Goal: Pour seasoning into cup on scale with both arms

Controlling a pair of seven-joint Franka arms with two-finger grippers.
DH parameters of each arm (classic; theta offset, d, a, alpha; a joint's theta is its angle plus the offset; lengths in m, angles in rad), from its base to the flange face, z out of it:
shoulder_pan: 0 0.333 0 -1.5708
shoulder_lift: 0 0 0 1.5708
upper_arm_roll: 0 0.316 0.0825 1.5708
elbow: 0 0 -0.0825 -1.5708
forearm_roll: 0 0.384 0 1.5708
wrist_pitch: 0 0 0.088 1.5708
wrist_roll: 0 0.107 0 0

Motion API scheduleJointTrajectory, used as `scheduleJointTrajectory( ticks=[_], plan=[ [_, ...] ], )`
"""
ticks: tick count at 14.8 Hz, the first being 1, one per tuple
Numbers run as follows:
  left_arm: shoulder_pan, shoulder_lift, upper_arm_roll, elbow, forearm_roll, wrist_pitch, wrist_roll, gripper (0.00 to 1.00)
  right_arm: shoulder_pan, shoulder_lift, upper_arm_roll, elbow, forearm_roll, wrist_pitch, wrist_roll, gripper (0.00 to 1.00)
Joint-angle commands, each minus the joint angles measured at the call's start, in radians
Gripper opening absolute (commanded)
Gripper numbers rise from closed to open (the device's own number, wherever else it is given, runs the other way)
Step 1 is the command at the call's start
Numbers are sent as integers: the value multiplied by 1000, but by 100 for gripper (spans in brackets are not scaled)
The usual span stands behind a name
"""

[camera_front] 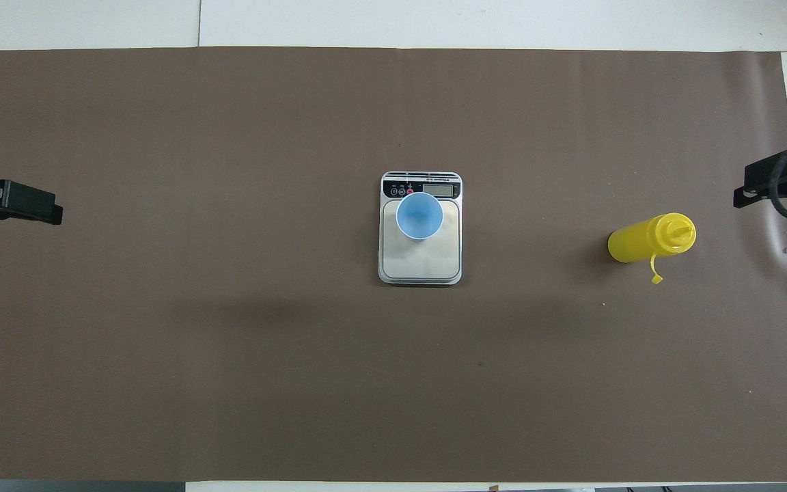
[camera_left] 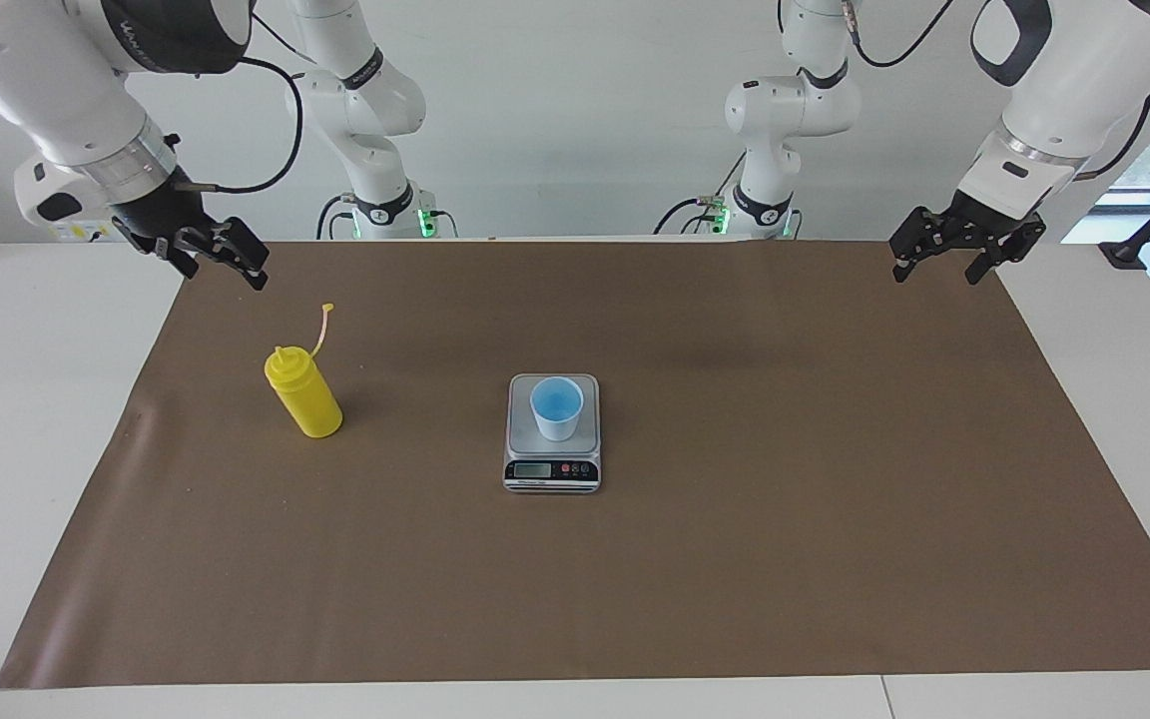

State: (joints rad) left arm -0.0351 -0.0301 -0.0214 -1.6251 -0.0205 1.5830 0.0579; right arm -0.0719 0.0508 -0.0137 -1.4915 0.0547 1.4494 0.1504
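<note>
The yellow seasoning bottle (camera_left: 305, 396) stands upright on the brown mat toward the right arm's end, nozzle uncapped, its cap strap sticking up; it also shows in the overhead view (camera_front: 647, 240). The blue cup (camera_left: 556, 406) stands on the scale (camera_left: 522, 435) at the table's middle. In the overhead view the cup (camera_front: 419, 216) sits at the platform's display end of the scale (camera_front: 421, 268). My right gripper (camera_left: 221, 270) hangs open and empty in the air over the mat's edge near the bottle (camera_front: 772, 188). My left gripper (camera_left: 939, 270) hangs open and empty over the mat's other end (camera_front: 24, 203).
A brown mat (camera_left: 735, 499) covers most of the white table (camera_left: 36, 399). The scale's black panel and display face away from the robots. Both arm bases stand at the table's robot edge.
</note>
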Motion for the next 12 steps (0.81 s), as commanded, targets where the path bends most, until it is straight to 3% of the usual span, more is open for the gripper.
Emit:
scheduleJointTrajectory(
  ticks=[1, 8, 12],
  plan=[
    [7, 1, 0, 11, -15, -18, 10, 100, 85, -40, -69, -33, -19, -9, -40, 100],
    [7, 1, 0, 11, -13, -18, 10, 100, 86, -86, -77, -108, -41, -4, -175, 100],
    [7, 1, 0, 11, -15, -18, 10, 100, 54, -71, -9, -87, -85, 3, -183, 100]
  ],
)
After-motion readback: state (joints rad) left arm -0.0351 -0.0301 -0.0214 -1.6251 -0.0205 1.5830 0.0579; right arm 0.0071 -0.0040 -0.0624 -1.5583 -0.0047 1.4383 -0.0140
